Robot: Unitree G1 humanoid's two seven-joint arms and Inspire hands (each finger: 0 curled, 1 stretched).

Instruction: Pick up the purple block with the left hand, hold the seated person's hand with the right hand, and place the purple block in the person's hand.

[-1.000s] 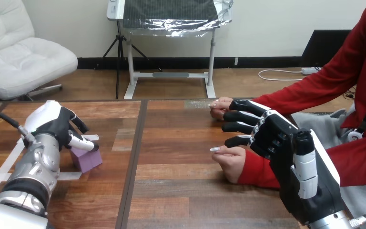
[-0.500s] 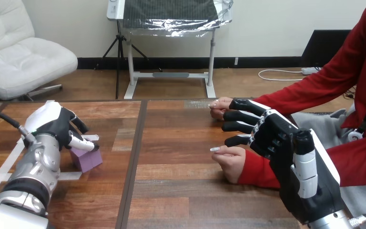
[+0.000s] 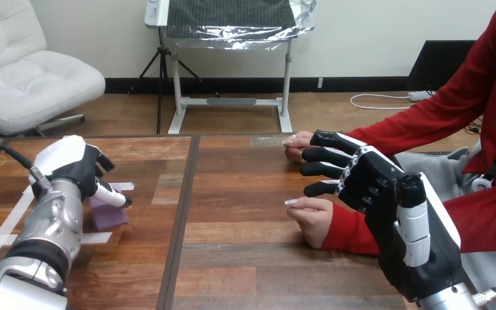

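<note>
Purple block (image 3: 110,214) and my left hand (image 3: 77,169) had shifted a little left since a second before. The block was low on the wooden surface (image 3: 232,252) at the near left, my thumb and fingers curled over its top. It looked about as wide as long, so I could tell no long axis; a flat side faced near. My right hand (image 3: 376,187) lay with its fingers straight and spread between the person's farther hand (image 3: 296,143) and the person's nearer hand (image 3: 314,219).
</note>
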